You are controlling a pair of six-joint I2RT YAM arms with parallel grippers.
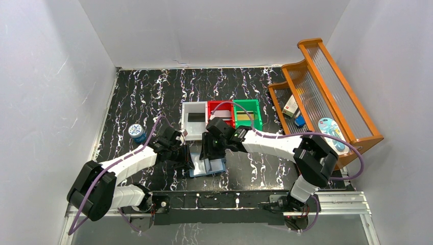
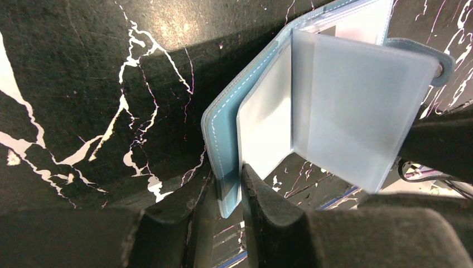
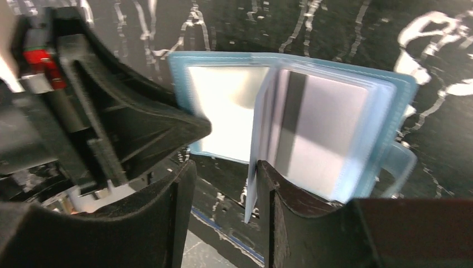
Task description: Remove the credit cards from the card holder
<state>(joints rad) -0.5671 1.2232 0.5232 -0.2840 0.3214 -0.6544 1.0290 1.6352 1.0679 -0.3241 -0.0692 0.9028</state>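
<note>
The card holder (image 1: 207, 167) lies open near the table's front edge, blue with clear pockets. My left gripper (image 2: 228, 190) is shut on the outer edge of its left cover (image 2: 223, 139), and it also shows in the top view (image 1: 185, 158). One clear pocket leaf (image 2: 357, 111) stands up from the spine. My right gripper (image 3: 223, 178) is open over the holder (image 3: 223, 111), and that leaf's edge rests against the inner face of its right finger (image 3: 279, 195). A pale grey credit card with a dark stripe (image 3: 318, 128) sits inside a right-hand pocket.
Behind the holder stand a white tray (image 1: 187, 125) with a dark flat rectangle in it, a red tray (image 1: 219, 107) and a green tray (image 1: 258, 115). A round blue tin (image 1: 136, 131) stands to the left. A wooden rack (image 1: 327, 92) with small items fills the right side.
</note>
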